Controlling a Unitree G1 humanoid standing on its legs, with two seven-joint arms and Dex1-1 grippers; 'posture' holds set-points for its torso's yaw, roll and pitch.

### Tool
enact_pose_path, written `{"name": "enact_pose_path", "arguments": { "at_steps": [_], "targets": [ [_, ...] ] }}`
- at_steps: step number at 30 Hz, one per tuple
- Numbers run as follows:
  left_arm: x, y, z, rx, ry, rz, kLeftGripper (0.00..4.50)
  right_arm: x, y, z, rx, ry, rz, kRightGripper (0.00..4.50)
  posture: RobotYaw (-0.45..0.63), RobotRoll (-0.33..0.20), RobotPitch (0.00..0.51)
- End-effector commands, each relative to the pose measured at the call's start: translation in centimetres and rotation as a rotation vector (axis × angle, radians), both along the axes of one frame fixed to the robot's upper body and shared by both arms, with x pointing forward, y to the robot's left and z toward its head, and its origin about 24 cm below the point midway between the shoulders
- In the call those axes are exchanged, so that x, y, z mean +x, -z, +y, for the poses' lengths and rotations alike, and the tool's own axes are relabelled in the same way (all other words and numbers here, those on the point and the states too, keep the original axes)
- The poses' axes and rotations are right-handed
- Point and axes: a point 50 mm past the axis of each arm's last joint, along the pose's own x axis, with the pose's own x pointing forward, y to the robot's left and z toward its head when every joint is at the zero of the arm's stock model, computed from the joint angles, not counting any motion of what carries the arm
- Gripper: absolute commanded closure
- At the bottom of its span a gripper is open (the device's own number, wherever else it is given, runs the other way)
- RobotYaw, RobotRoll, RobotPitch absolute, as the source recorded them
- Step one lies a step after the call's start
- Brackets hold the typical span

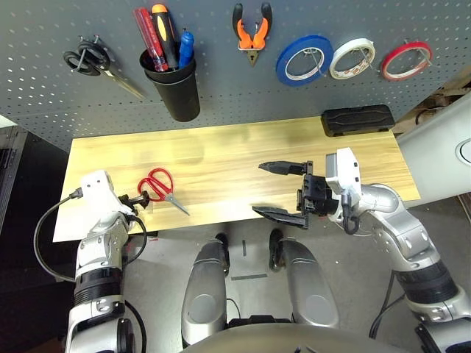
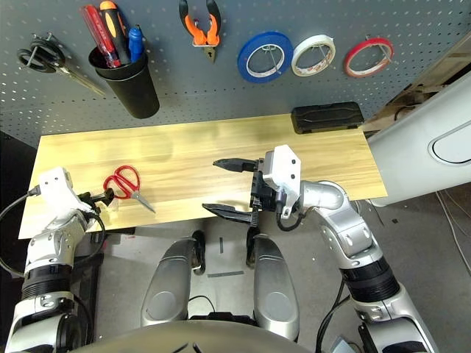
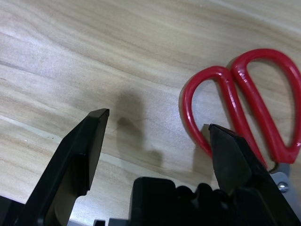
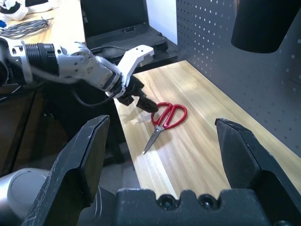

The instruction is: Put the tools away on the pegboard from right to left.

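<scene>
In the left wrist view, the red-handled scissors (image 3: 244, 101) are cut off at the edge, with most of the blades out of view. The cup (image 1: 175, 87) conceals the lower shafts of its tools. In the right wrist view, the cup is cropped.

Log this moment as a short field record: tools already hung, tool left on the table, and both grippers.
On pegboard: red tape ring, orange pliers, red screwdriver in the black cup
On table: red scissors, lying flat near the left end
Left gripper: open, just beside the scissors' handles, not gripping them
Right gripper: open, empty, above the table's front edge
Left to do: hang the red scissors
</scene>
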Motion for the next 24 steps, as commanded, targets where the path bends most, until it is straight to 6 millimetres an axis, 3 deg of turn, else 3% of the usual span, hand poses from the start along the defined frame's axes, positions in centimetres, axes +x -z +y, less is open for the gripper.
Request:
{"name": "enact_pose_path", "arguments": {
  "at_steps": [1,12,15,24],
  "targets": [
    [-0.73,1.40,-0.13,0.008,-0.006,0.062,0.03,-0.33,-0.14,0.17,0.006,-0.017,-0.001,0.00,-0.05,0.000,0.315],
    [-0.59,1.69,-0.39,0.012,0.001,0.072,0.03,-0.35,-0.22,0.01,0.008,-0.006,-0.004,0.00,-0.05,0.000,0.316],
    [-0.57,1.74,-0.51,0.001,0.001,0.066,0.93,-0.31,-0.23,0.01,0.008,-0.006,-0.004,0.00,-0.05,0.000,0.316],
    [-0.60,1.80,-0.71,-0.007,0.005,0.062,4.40,-0.26,-0.24,-0.11,0.004,-0.008,-0.005,0.00,-0.04,0.000,0.317]
  ]
}}
